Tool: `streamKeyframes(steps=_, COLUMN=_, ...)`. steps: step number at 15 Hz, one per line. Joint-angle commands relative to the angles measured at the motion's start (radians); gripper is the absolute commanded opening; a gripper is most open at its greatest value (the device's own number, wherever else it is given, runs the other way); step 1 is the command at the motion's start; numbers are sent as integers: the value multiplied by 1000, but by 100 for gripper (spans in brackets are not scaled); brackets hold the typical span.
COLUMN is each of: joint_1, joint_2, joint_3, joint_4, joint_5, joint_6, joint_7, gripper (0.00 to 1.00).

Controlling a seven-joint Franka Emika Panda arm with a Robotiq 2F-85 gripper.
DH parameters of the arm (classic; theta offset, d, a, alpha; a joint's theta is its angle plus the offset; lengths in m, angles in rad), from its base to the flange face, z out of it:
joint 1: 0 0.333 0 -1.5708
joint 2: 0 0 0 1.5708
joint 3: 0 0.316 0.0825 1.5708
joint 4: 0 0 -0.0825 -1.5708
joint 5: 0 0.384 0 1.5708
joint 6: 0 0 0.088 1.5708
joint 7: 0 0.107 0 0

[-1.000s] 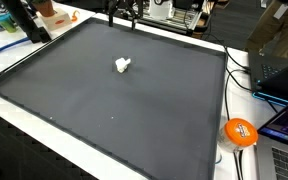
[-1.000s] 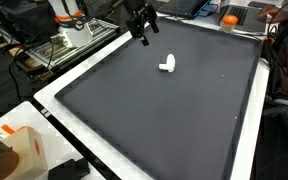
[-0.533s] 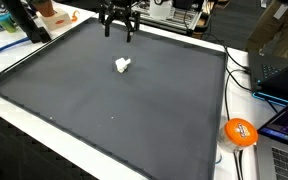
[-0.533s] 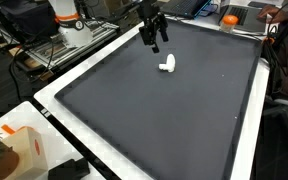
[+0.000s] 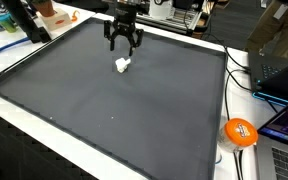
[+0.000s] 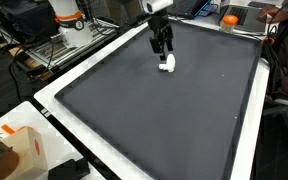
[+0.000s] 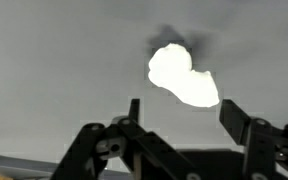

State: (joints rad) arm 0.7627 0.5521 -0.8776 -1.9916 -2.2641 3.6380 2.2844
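Observation:
A small white lump lies on the dark grey mat, toward its far side. It also shows in an exterior view and in the wrist view, where it is bright and washed out. My gripper hangs just above it, a little behind, also seen in an exterior view. In the wrist view the gripper is open with the fingers spread wide, and the lump sits just beyond the gap. Nothing is held.
The mat has a raised rim on a white table. A clear jar with an orange lid stands off the mat's corner, beside a laptop. Boxes and cables crowd the far edge. A cardboard box sits near the mat's near corner.
My gripper has moved from the mat's far edge toward the white lump and lowered, now hovering just over it. The lump has not moved.

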Motion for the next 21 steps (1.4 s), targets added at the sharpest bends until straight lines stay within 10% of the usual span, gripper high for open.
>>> streamKeyframes(steps=1, joint_1=-31, joint_2=78, joint_3=22, joint_4=61, joint_5=32, joint_6=35, joint_7=29, gripper=82)
streamKeyframes(steps=12, joint_1=-82, joint_2=235, joint_3=50, joint_4=175, joint_5=11, joint_6=80, joint_7=149, gripper=72)
streamKeyframes(steps=21, joint_1=-104, joint_2=247, joint_3=51, joint_4=202, joint_5=-14, joint_6=98, joint_7=192, gripper=1)
